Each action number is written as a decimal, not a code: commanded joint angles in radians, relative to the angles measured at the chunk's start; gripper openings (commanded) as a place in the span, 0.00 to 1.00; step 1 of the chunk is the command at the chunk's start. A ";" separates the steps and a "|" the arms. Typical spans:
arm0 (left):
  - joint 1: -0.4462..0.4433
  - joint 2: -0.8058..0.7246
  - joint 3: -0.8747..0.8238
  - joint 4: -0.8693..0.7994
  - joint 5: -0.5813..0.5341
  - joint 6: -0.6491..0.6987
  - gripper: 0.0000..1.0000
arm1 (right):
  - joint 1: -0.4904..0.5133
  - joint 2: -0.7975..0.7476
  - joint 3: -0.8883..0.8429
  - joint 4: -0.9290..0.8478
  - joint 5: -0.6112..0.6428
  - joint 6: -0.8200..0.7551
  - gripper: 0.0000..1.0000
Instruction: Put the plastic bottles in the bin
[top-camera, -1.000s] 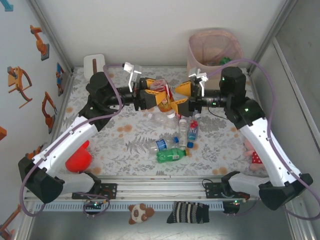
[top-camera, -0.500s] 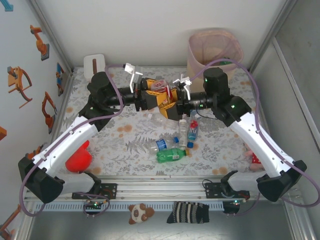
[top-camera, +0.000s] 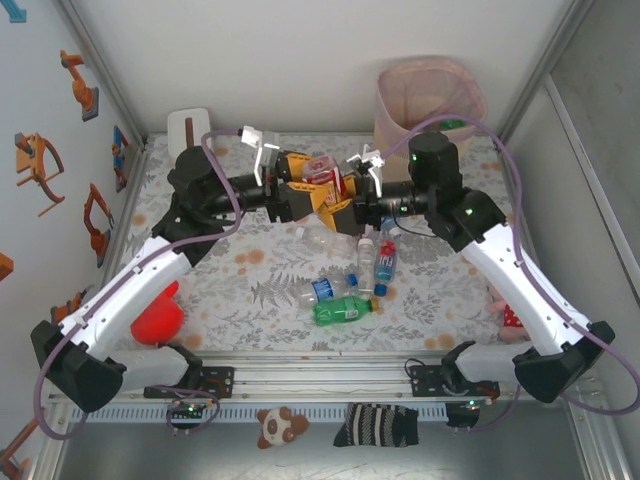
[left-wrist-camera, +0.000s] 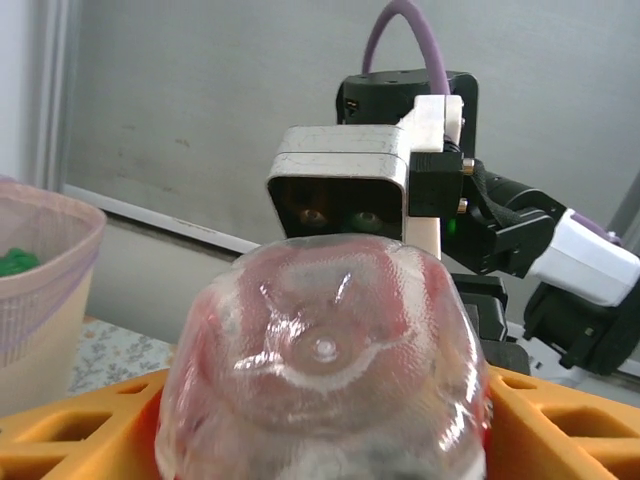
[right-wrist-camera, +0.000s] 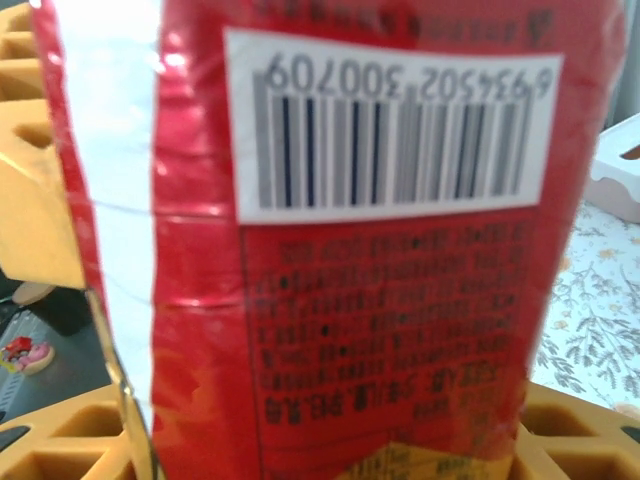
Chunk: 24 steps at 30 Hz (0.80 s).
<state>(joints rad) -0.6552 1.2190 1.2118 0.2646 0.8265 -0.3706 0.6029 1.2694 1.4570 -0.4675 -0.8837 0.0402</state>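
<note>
From the top external view, the two arms meet above the far middle of the table (top-camera: 250, 290), their wrists pointing at each other. The left gripper (top-camera: 316, 188) and the right gripper (top-camera: 342, 198) both bracket one red-labelled bottle (top-camera: 320, 170), which is lifted clear of the table. That reads as a hand-over, probably because the bin (top-camera: 398, 118) stands at the far right corner, on the right arm's side. Five loose bottles (top-camera: 343, 311) lie between the table's middle and its near edge, not yet binned.

In the left wrist view, the red-labelled bottle (left-wrist-camera: 325, 370) points its clear, dimpled base at the lens and lies between the orange fingers (left-wrist-camera: 560, 420), so this arm is at its base end. I cannot tell whether this claw is clenched or slack. The bin (left-wrist-camera: 40, 290) shows at the left, with something green inside.

In the right wrist view, the red-labelled bottle (right-wrist-camera: 380, 250) crosses the claw broadside with its barcode facing the lens, and one of the orange fingers (right-wrist-camera: 35, 210) lies against the label. A hold on the body would suit carrying it to the bin. The far side of the bottle is hidden, but this claw has clamped.
</note>
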 joint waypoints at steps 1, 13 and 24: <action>0.011 -0.066 -0.029 -0.016 -0.068 0.050 0.73 | -0.003 -0.026 0.042 -0.003 0.087 -0.003 0.51; 0.028 -0.186 -0.130 -0.082 -0.254 0.093 0.77 | -0.253 0.081 0.216 0.054 0.287 0.194 0.50; 0.030 -0.203 -0.155 -0.079 -0.280 0.075 0.78 | -0.444 0.375 0.486 -0.020 0.507 0.152 0.47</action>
<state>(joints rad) -0.6323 1.0462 1.0676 0.1780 0.5560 -0.3027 0.1780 1.5913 1.8713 -0.4538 -0.4568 0.2493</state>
